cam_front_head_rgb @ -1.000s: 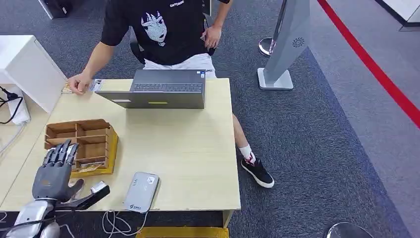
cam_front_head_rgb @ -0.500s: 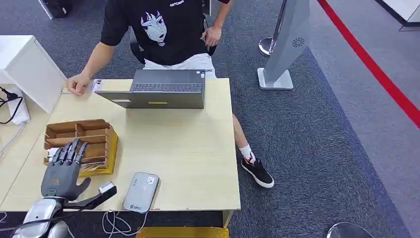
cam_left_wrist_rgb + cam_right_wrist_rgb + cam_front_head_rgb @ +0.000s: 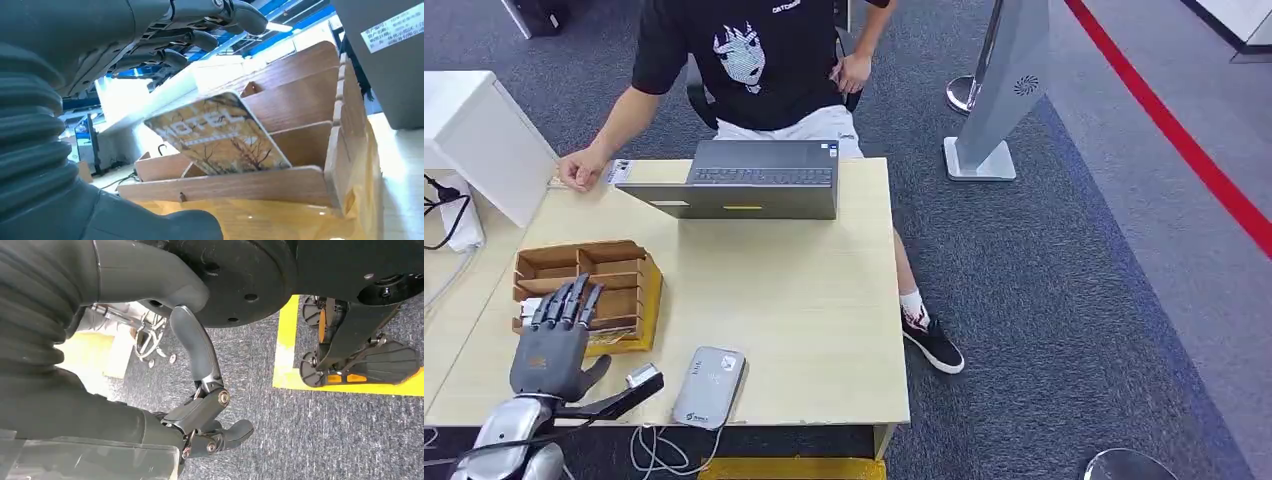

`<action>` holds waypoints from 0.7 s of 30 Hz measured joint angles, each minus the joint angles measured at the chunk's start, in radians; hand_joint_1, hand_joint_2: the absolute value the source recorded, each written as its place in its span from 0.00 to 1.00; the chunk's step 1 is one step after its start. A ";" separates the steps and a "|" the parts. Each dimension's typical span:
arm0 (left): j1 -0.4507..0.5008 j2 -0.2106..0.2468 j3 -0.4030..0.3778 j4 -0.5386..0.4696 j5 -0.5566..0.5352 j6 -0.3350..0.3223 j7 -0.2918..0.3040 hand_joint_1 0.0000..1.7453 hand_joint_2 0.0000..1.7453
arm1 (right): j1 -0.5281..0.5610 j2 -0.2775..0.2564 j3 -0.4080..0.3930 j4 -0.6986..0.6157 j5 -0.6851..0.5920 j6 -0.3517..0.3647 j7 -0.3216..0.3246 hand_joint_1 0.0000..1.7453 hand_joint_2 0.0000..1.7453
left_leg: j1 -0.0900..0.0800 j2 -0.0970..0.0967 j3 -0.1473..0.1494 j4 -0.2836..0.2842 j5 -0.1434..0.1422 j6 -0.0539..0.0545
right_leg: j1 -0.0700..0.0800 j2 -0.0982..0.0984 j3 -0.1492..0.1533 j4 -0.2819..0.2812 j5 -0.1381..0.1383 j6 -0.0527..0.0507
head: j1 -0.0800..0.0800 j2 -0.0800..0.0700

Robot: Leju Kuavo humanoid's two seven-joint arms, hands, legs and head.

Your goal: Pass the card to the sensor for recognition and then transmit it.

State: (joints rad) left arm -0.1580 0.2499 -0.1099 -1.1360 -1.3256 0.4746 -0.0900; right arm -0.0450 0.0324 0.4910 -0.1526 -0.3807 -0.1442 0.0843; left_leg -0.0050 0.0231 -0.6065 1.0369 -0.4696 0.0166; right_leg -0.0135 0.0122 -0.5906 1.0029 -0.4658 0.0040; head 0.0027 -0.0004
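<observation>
A card printed MOTEL point(image 3: 217, 135) leans in the front slot of the wooden organizer point(image 3: 614, 270), and its edge shows as the card point(image 3: 609, 337) in the head view. My left hand point(image 3: 554, 345) hovers just above that slot, fingers straight and apart, thumb out toward the reader, holding nothing. In the left wrist view its fingers point(image 3: 200, 37) reach over the card without touching it. The grey card reader point(image 3: 709, 387) lies flat near the table's front edge, to the right of my left hand. My right hand point(image 3: 205, 415) hangs over the floor, loosely bent and holding nothing.
A person point(image 3: 734, 60) sits behind the table with one hand point(image 3: 579, 172) on its far left corner. A grey laptop point(image 3: 749, 180) stands at the far edge. A white box point(image 3: 474, 130) sits at the left, and cables point(image 3: 654, 450) hang off the front edge.
My left hand has moved forward and a little right, over the organizer's front slot. The person's foot beside the table has shifted slightly.
</observation>
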 joint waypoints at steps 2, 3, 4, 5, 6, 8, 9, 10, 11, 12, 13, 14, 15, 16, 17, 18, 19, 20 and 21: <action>0.000 -0.001 -0.001 0.000 0.000 0.000 0.000 0.00 1.00 | 0.000 0.000 0.000 0.000 0.000 0.000 0.000 0.00 1.00 | 0.000 0.000 0.000 0.000 0.000 0.000 | 0.000 0.000 0.000 0.000 0.000 0.000 | 0.000 0.000; 0.000 -0.002 -0.002 -0.001 0.000 0.000 0.000 0.00 1.00 | 0.000 0.000 0.000 0.000 0.000 0.000 0.000 0.00 1.00 | 0.000 0.000 0.000 0.000 0.000 0.000 | 0.000 0.000 0.000 0.000 0.000 0.000 | 0.000 0.000; 0.000 -0.002 -0.002 -0.002 0.000 0.000 0.000 0.00 1.00 | 0.000 0.000 0.000 0.000 0.000 0.000 0.000 0.00 1.00 | 0.000 0.000 0.000 0.000 0.000 0.000 | 0.000 0.000 0.000 0.000 0.000 0.000 | 0.000 0.000; 0.000 -0.003 -0.002 -0.003 0.000 0.000 0.000 0.00 1.00 | 0.000 0.000 0.000 0.000 0.000 0.000 0.000 0.00 1.00 | 0.000 0.000 0.000 0.000 0.000 0.000 | 0.000 0.000 0.000 0.000 0.000 0.000 | 0.000 0.000; 0.000 -0.003 -0.002 -0.005 0.000 0.000 0.000 0.00 1.00 | 0.000 0.000 0.000 0.000 -0.001 0.000 0.000 0.00 1.00 | 0.000 0.000 0.000 0.000 0.000 0.000 | 0.000 0.000 0.000 0.000 0.000 0.000 | 0.000 0.000; 0.000 -0.003 -0.002 -0.006 0.000 0.000 0.000 1.00 1.00 | 0.000 0.000 0.000 0.000 -0.001 0.000 0.000 0.00 1.00 | 0.000 0.000 0.000 0.000 0.000 0.000 | 0.000 0.000 0.000 0.000 0.000 0.000 | 0.000 0.000; 0.000 -0.003 -0.003 -0.006 0.000 0.000 0.000 1.00 1.00 | 0.000 0.000 0.000 0.000 -0.001 0.000 0.000 0.00 1.00 | 0.000 0.000 0.000 0.000 0.000 0.000 | 0.000 0.000 0.000 0.000 0.000 0.000 | 0.000 0.000; 0.000 -0.003 -0.003 -0.008 0.000 0.000 0.000 1.00 1.00 | 0.000 0.000 0.000 0.000 -0.001 0.000 0.000 0.00 1.00 | 0.000 0.000 0.000 0.000 0.000 0.000 | 0.000 0.000 0.000 0.000 0.000 0.000 | 0.000 0.000; 0.001 -0.003 -0.003 -0.008 0.000 0.000 0.000 1.00 1.00 | 0.000 0.000 0.000 0.000 -0.001 0.001 0.000 0.00 1.00 | 0.000 0.000 0.000 0.000 0.000 0.000 | 0.000 0.000 0.000 0.000 0.000 0.000 | 0.000 0.000; 0.002 -0.003 -0.003 -0.010 0.000 0.000 0.000 1.00 1.00 | 0.000 0.000 0.000 0.000 -0.002 0.001 0.000 0.00 1.00 | 0.000 0.000 0.000 0.000 0.000 0.000 | 0.000 0.000 0.000 0.000 0.000 0.000 | 0.000 0.000; 0.003 -0.003 -0.003 -0.013 0.000 0.000 0.000 1.00 1.00 | 0.000 0.000 0.000 0.000 -0.002 0.001 0.000 0.00 1.00 | 0.000 0.000 0.000 0.000 0.000 0.000 | 0.000 0.000 0.000 0.000 0.000 0.000 | 0.000 0.000; 0.006 -0.003 -0.003 -0.018 0.001 -0.001 0.000 1.00 1.00 | 0.000 0.000 0.000 0.000 -0.002 0.001 0.000 0.00 1.00 | 0.000 0.000 0.000 0.000 0.000 0.000 | 0.000 0.000 0.000 0.000 0.000 0.000 | 0.000 0.000; 0.008 -0.002 -0.004 -0.022 0.004 -0.002 0.000 1.00 1.00 | 0.000 0.000 0.000 0.000 -0.002 -0.001 -0.003 0.00 1.00 | 0.000 0.000 0.000 0.000 0.000 0.000 | 0.000 0.000 0.000 0.000 0.000 0.000 | 0.000 0.000; 0.011 -0.002 -0.004 -0.026 0.005 -0.003 0.000 1.00 1.00 | 0.000 0.000 0.000 0.000 -0.002 -0.002 -0.005 0.00 1.00 | 0.000 0.000 0.000 0.000 0.000 0.000 | 0.000 0.000 0.000 0.000 0.000 0.000 | 0.000 0.000; 0.014 -0.001 -0.004 -0.032 0.008 -0.005 0.000 1.00 1.00 | 0.000 0.000 0.000 0.000 -0.002 -0.003 -0.014 0.00 1.00 | 0.000 0.000 0.000 0.000 0.000 0.000 | 0.000 0.000 0.000 0.000 0.000 0.000 | 0.000 0.000; 0.018 0.000 -0.004 -0.036 0.010 -0.005 0.000 1.00 1.00 | 0.001 0.000 0.000 0.000 -0.002 -0.003 -0.018 0.00 1.00 | 0.000 0.000 0.000 0.000 0.000 0.000 | 0.000 0.000 0.000 0.000 0.000 0.000 | 0.000 0.000; 0.021 0.001 -0.004 -0.040 0.013 -0.006 0.002 1.00 1.00 | 0.001 0.000 0.000 0.000 -0.001 -0.004 -0.022 0.00 1.00 | 0.000 0.000 0.000 0.000 0.000 0.000 | 0.000 0.000 0.000 0.000 0.000 0.000 | 0.000 0.000; 0.025 0.004 -0.004 -0.043 0.017 -0.008 0.005 1.00 1.00 | 0.001 0.000 0.000 0.000 -0.001 -0.005 -0.025 0.00 1.00 | 0.000 0.000 0.000 0.000 0.000 0.000 | 0.000 0.000 0.000 0.000 0.000 0.000 | 0.000 0.000; 0.027 0.005 -0.004 -0.044 0.020 -0.008 0.007 1.00 1.00 | 0.001 0.000 0.000 0.000 -0.001 -0.006 -0.027 0.00 1.00 | 0.000 0.000 0.000 0.000 0.000 0.000 | 0.000 0.000 0.000 0.000 0.000 0.000 | 0.000 0.000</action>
State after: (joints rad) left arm -0.1306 0.2548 -0.1137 -1.1803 -1.3058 0.4662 -0.0832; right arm -0.0443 0.0324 0.4913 -0.1526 -0.3815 -0.1499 0.0576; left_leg -0.0050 0.0231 -0.6066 1.0369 -0.4696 0.0166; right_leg -0.0135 0.0122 -0.5906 1.0029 -0.4658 0.0040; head 0.0023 -0.0004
